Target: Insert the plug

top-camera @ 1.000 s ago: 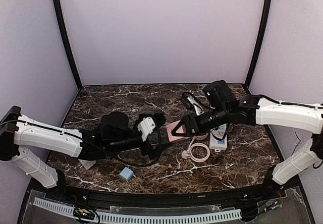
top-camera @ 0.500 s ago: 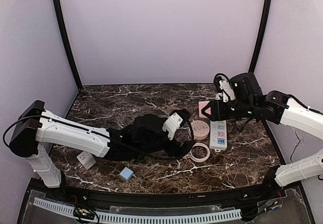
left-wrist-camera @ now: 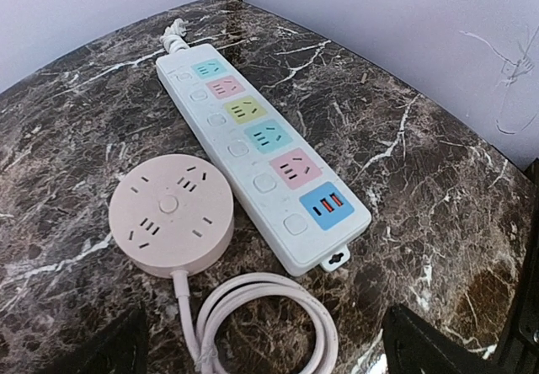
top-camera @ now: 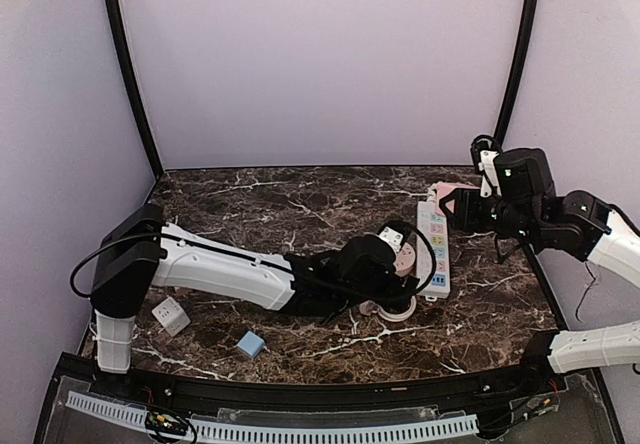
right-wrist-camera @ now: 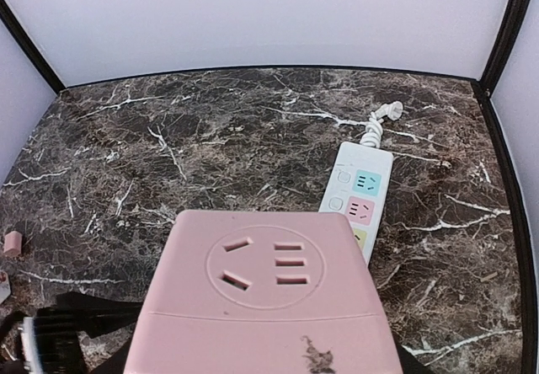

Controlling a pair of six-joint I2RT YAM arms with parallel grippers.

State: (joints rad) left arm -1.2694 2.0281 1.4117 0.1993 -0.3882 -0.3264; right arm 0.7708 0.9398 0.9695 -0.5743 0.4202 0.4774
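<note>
My right gripper (top-camera: 452, 207) is shut on a pink square plug adapter (right-wrist-camera: 268, 294) and holds it in the air above the far end of the white power strip (top-camera: 433, 249). The adapter's socket face fills the lower middle of the right wrist view and hides most of the fingers. The strip, with coloured sockets, lies on the marble (left-wrist-camera: 261, 130). My left gripper (left-wrist-camera: 269, 353) is open and empty, hovering above a round pink socket (left-wrist-camera: 171, 225) and its coiled cable (left-wrist-camera: 269, 323), next to the strip's near end. In the top view the left gripper (top-camera: 393, 252) covers the round socket.
A white cube adapter (top-camera: 170, 314) and a small blue block (top-camera: 250, 344) lie at the front left of the table. A small pink piece (right-wrist-camera: 12, 242) sits at the left edge. Black frame posts stand at the back corners.
My left arm has stretched right across the table to over the round socket. My right arm has drawn back to the far right, carrying the pink adapter.
</note>
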